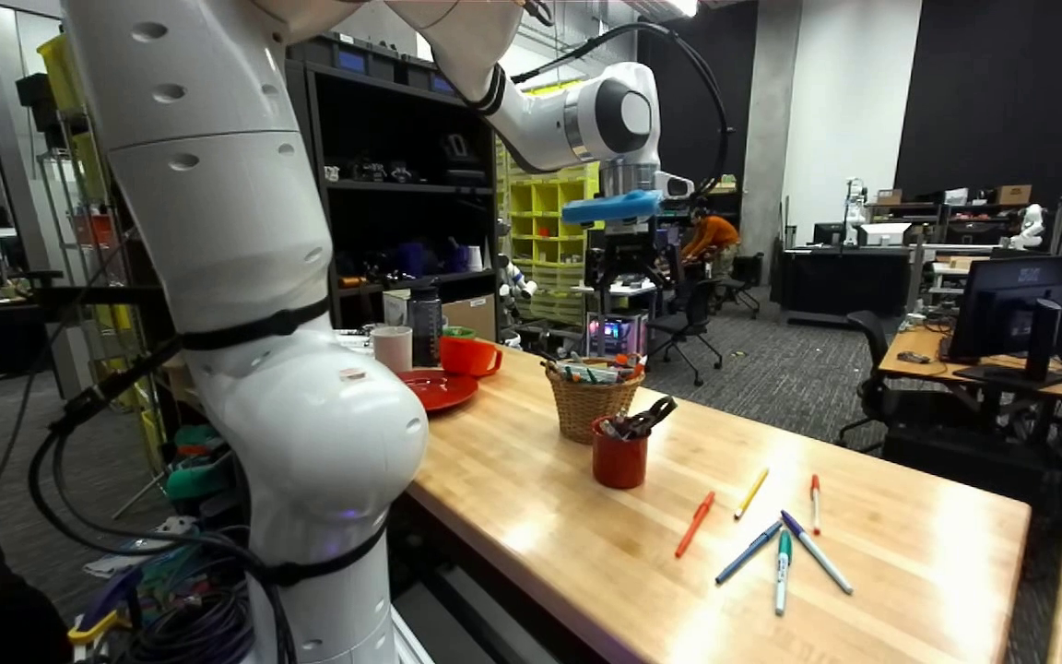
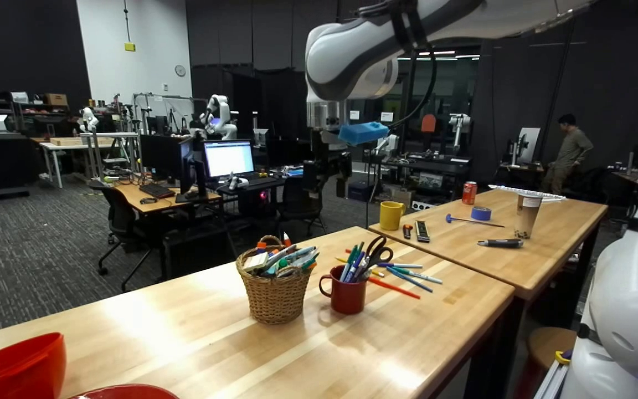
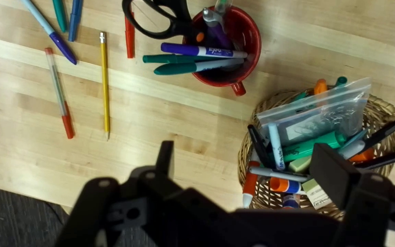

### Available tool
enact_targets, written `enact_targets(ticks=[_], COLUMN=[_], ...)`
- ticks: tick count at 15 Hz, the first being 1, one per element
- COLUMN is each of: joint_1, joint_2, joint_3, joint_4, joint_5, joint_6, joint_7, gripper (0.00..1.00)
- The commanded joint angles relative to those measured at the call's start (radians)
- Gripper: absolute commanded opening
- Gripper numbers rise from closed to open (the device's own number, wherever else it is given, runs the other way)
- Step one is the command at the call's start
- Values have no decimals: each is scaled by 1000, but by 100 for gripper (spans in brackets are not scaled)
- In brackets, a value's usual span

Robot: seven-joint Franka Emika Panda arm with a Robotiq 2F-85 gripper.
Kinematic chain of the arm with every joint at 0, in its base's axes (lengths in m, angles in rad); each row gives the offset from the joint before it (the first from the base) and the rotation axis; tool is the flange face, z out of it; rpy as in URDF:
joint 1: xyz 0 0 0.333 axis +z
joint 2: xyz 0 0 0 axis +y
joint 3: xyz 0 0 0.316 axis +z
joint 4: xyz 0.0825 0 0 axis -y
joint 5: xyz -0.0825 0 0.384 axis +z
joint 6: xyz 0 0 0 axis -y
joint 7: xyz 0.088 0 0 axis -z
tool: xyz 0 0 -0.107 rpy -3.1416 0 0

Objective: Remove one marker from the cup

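The red cup (image 1: 619, 461) stands upright on the wooden table; it also shows in an exterior view (image 2: 348, 299) and at the top of the wrist view (image 3: 255, 37). In the wrist view a teal-capped marker with a light-blue barrel (image 3: 175, 69) leans out over the cup's rim. Beside it are another teal-capped marker (image 3: 161, 58) and a purple marker (image 3: 180, 48). Black scissors (image 3: 178, 20) also stand in the cup. My gripper (image 3: 249, 151) is open and empty, high above the table; it shows in both exterior views (image 1: 621, 272) (image 2: 328, 185).
A wicker basket (image 2: 276, 302) full of pens, a light-blue marker (image 3: 275, 145) and a plastic bag (image 3: 321, 116) stands beside the cup, below my gripper. Loose pens and a yellow pencil (image 3: 105, 89) lie past the cup. A red plate (image 1: 439, 392) and an orange-red mug (image 1: 469, 358) stand farther along.
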Motion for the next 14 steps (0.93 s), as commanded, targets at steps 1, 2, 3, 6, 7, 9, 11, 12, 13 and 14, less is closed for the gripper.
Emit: enact_targets(ticks=[1,2,3,6,7,9,11,12,13,14], joint_1=[-7,-12,-16,-33,-39,-50,-60,-65,-70,-74], joint_2=[66,76,88,114,122,138,158,169,177,190], joint_3=[-30,-39,-47,-70,-77,-87,-97,-100,-103,-105], joint_4=[64,72,80,92,93,90,84,83,82,81], joint_5=[42,55,66,94,106,123,154,169,181,192], joint_6=[-38,-47,-57,-83,-90,-97,-90,-88,-85,-79], joint_7=[-61,-74,-85,-108,-114,-131,-167,-178,-190,-206], gripper=[100,100,100,100,100,100,100,100,100,100])
